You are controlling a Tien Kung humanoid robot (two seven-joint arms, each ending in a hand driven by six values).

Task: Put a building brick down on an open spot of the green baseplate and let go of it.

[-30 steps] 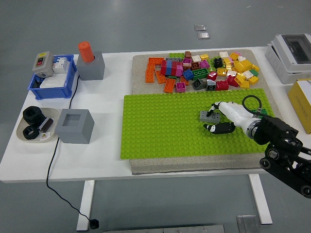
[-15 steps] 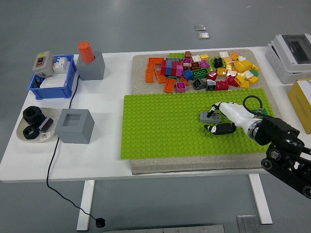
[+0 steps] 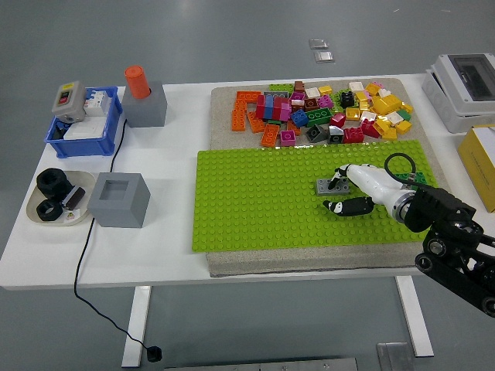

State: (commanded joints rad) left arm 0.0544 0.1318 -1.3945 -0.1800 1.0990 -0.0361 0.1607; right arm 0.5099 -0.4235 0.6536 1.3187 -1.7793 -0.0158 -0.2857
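Note:
The green baseplate (image 3: 255, 209) lies on a beige mat at the table's front centre. A grey brick (image 3: 328, 186) sits flat on the baseplate's right half. My right hand (image 3: 343, 195) reaches in from the lower right. Its white fingers (image 3: 340, 175) curl down onto the brick's right end, while the thumb (image 3: 346, 206) lies just in front of the brick, a little apart from it. A pile of loose coloured bricks (image 3: 321, 112) covers the mat behind the baseplate. The left arm is out of sight.
On the left of the table stand a grey hollow block (image 3: 120, 200), a grey block with an orange cylinder (image 3: 142, 98), a blue bin (image 3: 83, 122) and a plate of black parts (image 3: 56, 198). A white box (image 3: 468, 89) and a yellow box (image 3: 481, 154) are at the right edge.
The hand and the grey brick have barely shifted; the fingers stay on the brick's right end and the brick rests at the same spot on the baseplate.

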